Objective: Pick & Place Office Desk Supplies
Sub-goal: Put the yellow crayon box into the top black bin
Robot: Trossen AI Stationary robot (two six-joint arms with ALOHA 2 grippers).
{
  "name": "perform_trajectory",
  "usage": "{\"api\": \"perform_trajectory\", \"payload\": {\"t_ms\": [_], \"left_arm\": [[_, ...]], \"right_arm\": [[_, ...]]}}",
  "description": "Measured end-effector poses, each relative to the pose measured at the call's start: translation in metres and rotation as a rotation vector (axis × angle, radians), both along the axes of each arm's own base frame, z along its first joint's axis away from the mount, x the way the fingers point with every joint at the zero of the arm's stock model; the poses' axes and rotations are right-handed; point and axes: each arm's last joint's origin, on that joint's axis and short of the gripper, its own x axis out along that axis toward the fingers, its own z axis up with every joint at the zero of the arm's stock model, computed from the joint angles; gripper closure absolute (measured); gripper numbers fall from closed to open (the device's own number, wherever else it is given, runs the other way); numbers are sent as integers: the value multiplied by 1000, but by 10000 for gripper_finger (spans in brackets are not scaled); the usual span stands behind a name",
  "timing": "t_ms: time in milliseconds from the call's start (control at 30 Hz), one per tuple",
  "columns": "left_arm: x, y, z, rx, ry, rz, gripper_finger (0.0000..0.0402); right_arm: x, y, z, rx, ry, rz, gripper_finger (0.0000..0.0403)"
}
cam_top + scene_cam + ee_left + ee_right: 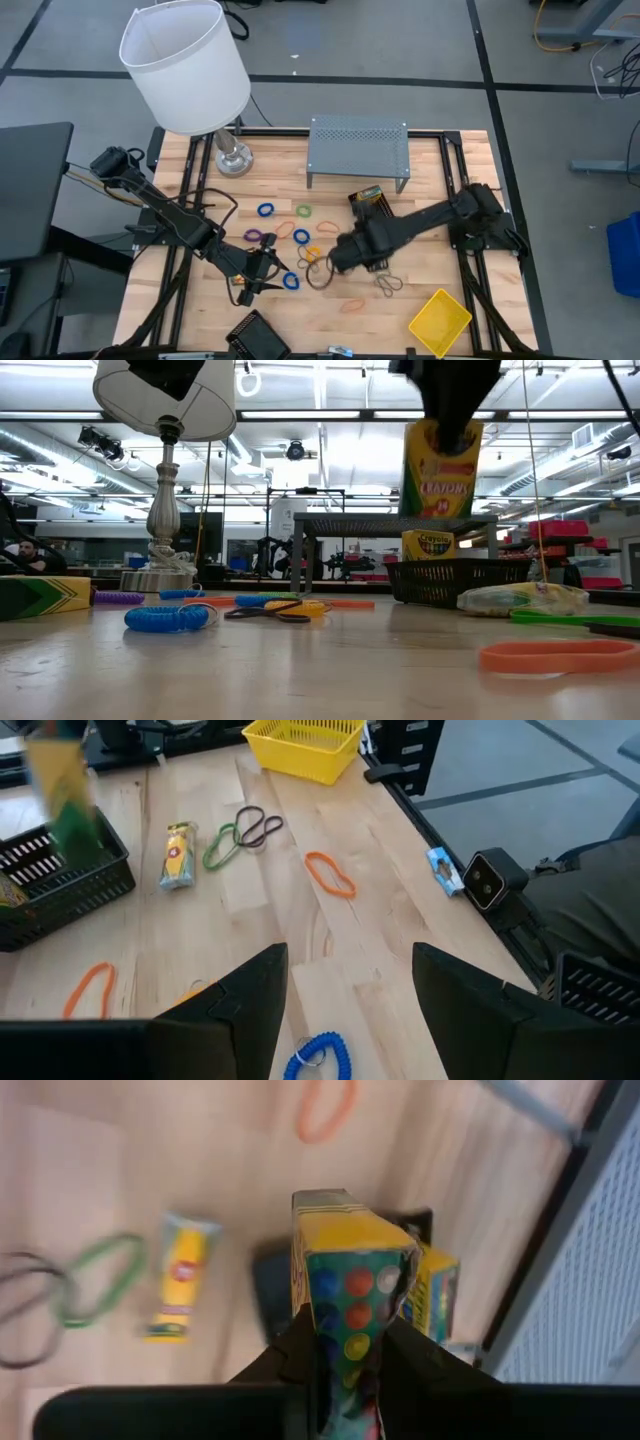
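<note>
My right gripper [450, 390] is shut on a yellow-and-green crayon box [441, 465], held high above a black mesh tray [450, 580]. A second crayon box [432, 1290] stands in that tray. My left gripper [350, 1010] is open and empty, well above the table near its near edge. A blue coil loop [320, 1055] lies on the wood below and between its fingers. A yellow tray [440, 320] sits at the near right. Coloured rubber bands [300, 235] lie scattered mid-table. My right gripper pinches the crayon box between its two fingers [300, 1350], on two opposite sides at its upper end [450, 428]. The fingers come from above, pointing down. The box hangs upright below them, lifted clear over the black mesh tray.
The white-shaded lamp [185, 65] stands at the far left, the grey perforated shelf [358, 150] at the far middle. Another black tray [258, 335] sits at the near edge. A small yellow packet [178, 855], green and dark bands [235, 835] and an orange band [330, 875] lie between the arms.
</note>
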Motion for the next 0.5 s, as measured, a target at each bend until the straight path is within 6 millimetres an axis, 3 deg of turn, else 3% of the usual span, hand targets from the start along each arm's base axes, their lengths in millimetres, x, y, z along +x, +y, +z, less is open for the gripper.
{"api": "perform_trajectory", "payload": {"t_ms": [233,500], "left_arm": [[0,0,1,0,-6,-2,182],[0,0,1,13,-11,-10,182]], "right_arm": [[-3,-45,-31,-27,157,-70,342],[-2,-77,-53,5,241,-52,342]]}}
